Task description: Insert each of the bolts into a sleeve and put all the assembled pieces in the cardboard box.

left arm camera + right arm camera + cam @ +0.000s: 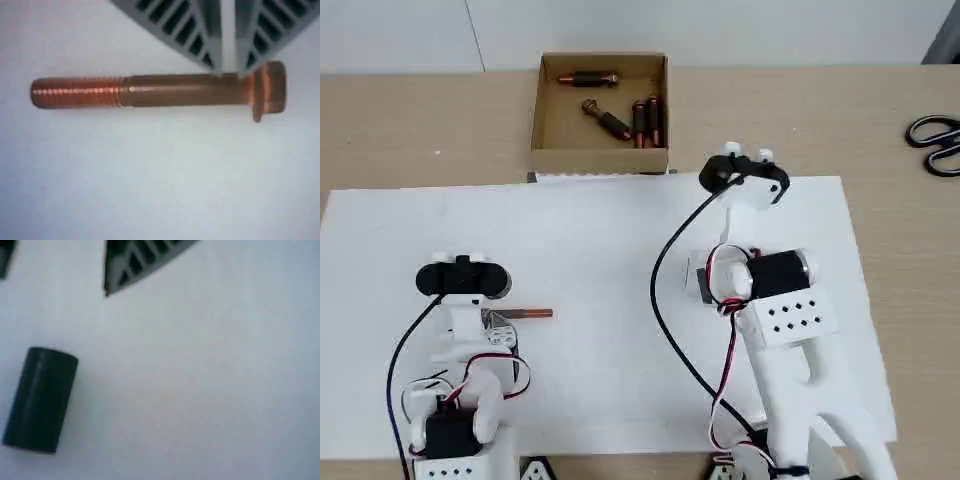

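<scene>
The left tool (pixel 228 70), closed to a slit, has its tips at the copper bolt (pixel 150 91); the right tool (pixel 57 277) is wide open, empty, near the black sleeve (pixel 40 400).

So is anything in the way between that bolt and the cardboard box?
Nothing visible. In the high view only bare white paper lies between the bolt and the cardboard box, whose top is open. The right arm and its black cable stand off to the side of that path.
</scene>
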